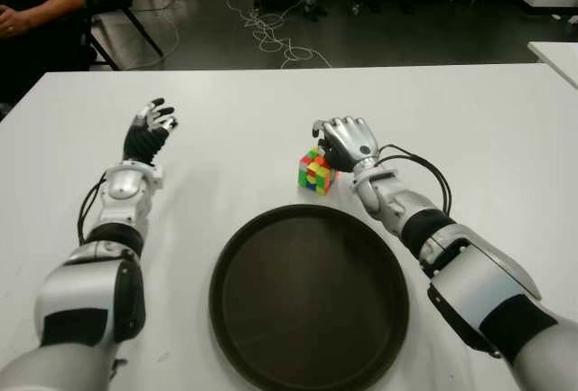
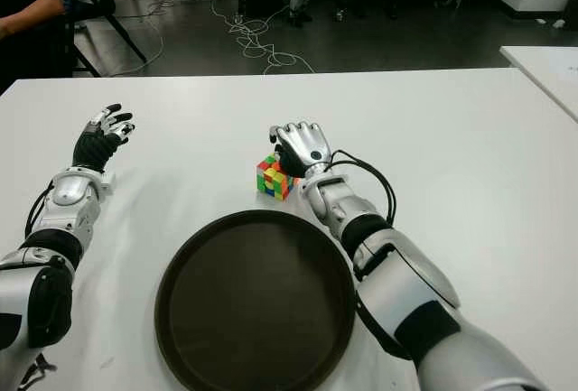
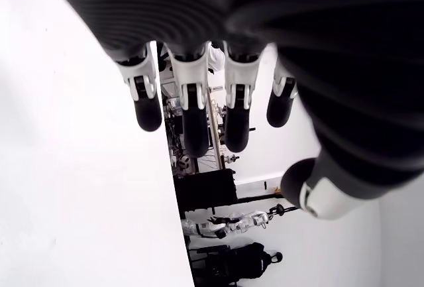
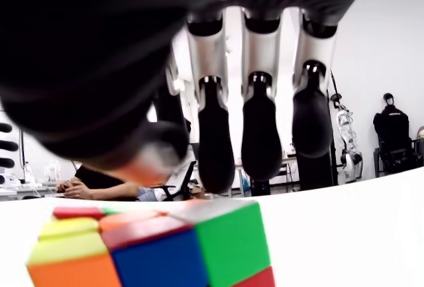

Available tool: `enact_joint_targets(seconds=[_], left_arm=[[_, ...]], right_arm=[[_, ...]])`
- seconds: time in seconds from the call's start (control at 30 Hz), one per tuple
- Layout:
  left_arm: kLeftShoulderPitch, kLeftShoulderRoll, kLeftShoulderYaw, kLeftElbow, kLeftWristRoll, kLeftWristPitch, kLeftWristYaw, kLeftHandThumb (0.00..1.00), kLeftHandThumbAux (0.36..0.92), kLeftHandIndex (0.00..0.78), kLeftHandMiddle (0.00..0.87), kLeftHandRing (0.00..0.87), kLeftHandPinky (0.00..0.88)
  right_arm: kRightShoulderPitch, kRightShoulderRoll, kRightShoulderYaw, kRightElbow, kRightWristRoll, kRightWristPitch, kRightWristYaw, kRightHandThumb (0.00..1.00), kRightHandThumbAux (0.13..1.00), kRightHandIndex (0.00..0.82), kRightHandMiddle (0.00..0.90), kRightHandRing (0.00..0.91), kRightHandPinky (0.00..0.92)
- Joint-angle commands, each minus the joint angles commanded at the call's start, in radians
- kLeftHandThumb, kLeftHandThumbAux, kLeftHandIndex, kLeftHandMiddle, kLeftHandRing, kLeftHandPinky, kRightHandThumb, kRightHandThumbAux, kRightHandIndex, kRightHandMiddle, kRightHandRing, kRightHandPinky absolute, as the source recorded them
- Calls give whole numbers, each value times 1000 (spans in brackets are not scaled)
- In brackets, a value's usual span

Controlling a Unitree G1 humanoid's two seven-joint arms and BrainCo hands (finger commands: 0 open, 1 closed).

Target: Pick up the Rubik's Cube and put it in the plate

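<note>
Cube: the Rubik's cube [image 1: 316,172] sits on the white surface [image 1: 470,129], just beyond the far rim of the plate, apart from the rim by a narrow strip of surface.
Cube and right robot hand: the right robot hand [image 1: 348,143] is at the cube's right and far side, palm down, its fingers [image 4: 262,134] reaching over the cube's top. The thumb is at the cube's upper edge; actual contact cannot be confirmed.
Right robot hand state: fingers extended and loosely bent over the cube, not clamped around it.
Cube orientation: flat on one face, turned so a vertical corner edge faces the plate. Equal sides, so no long axis. Green, red, yellow, orange and blue panels show.
Plate: the dark round plate [image 1: 235,265] lies on the surface on the near side of the cube, with nothing in it.
Left robot hand: the left robot hand [image 1: 149,129] shows well to the left of the cube, fingers spread, holding nothing.
Background: a person's arm [image 1: 32,16] shows beyond the surface's far left corner.
</note>
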State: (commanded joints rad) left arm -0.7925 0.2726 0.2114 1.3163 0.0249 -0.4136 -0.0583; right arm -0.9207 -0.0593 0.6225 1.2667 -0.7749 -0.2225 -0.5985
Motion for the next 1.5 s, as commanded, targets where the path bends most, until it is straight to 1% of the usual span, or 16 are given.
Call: enact_joint_targets(seconds=[0.17,0.37,0.5,0.63,0.83,1.0,1.1,1.23,1.27,1.33,1.37,1.47,1.5], left_arm=[[0,0,-1,0,2,-1,2,188,602,101,189,162,117],[0,-1,1,0,-1,-3,-2,175,588,101,188,159,107],[0,-1,2,1,-2,-3,-3,177,583,114,202,173,122],[0,-1,4,1,-4,-4,-4,184,585,118,205,177,124],[0,0,6,2,-4,-5,-6,170,583,108,190,157,103],[-2,1,3,2,-1,-2,-6,158,586,105,191,164,116],[-2,1,2,2,0,-1,-8,151,585,96,180,153,108],[-2,2,2,3,-1,1,-11,147,587,89,176,152,113],[-2,2,2,2,-1,2,-12,150,587,89,177,155,114],[-1,2,3,2,-2,1,-13,153,587,90,178,157,115],[-1,2,4,2,-2,0,-12,160,592,92,180,159,117],[-1,1,6,2,-5,-1,-12,170,598,95,182,163,119],[-1,1,8,2,-6,0,-12,171,602,97,184,164,118]], right_arm=[[-2,1,-5,-2,0,2,11,678,740,422,631,654,667],[-2,3,-11,-3,4,7,22,678,740,422,643,668,688],[-3,3,-15,-4,7,8,27,678,740,422,637,664,687],[-3,1,-10,-7,0,10,14,678,740,422,635,662,683],[-3,0,-9,-8,-1,9,11,678,740,422,631,655,671],[-2,-3,-7,-10,-4,2,0,678,740,422,634,658,677],[-3,-4,-3,-10,-7,-2,-10,677,740,421,615,645,666],[-3,-4,-2,-7,-6,-9,-16,677,741,420,569,605,624],[-2,-4,-2,-6,-6,-12,-17,673,743,413,501,538,554],[-3,-3,-4,-4,-2,-17,-14,669,745,407,441,481,493],[-3,-2,-6,-4,0,-19,-11,666,747,402,357,395,414],[-3,0,-9,-1,5,-22,-3,662,748,396,256,293,318],[-4,2,-11,0,7,-22,1,424,774,289,210,241,258]])
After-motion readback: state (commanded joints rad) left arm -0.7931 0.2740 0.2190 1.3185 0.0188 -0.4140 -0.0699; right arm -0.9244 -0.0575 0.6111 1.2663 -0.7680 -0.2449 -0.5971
